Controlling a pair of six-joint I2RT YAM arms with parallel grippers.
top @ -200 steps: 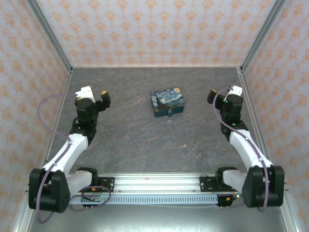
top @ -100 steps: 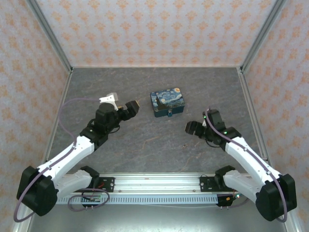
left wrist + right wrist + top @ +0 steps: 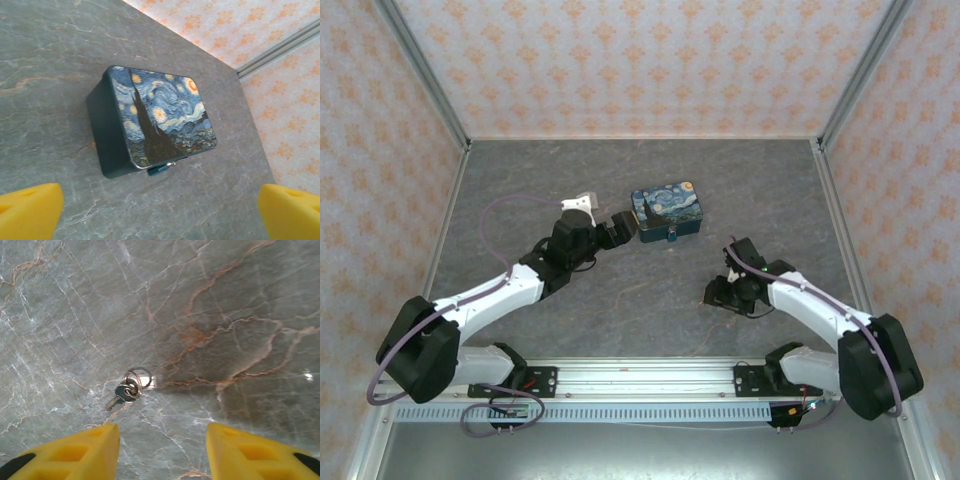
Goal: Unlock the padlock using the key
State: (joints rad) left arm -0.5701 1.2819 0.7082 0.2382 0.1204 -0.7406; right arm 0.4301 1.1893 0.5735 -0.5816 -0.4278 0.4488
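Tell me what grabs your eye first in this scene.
The painted Starry Night tin sits mid-table, a tiny bluish padlock on its near side, with the open left gripper close beside it. A small key on a ring lies on the marbled table, just ahead of the right gripper.

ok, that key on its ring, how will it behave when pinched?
The key lies flat and thin on the smooth table, so a pinch will probably skid it before gripping. It sits on loose rings, so once lifted it likely dangles and swings. Looks light.
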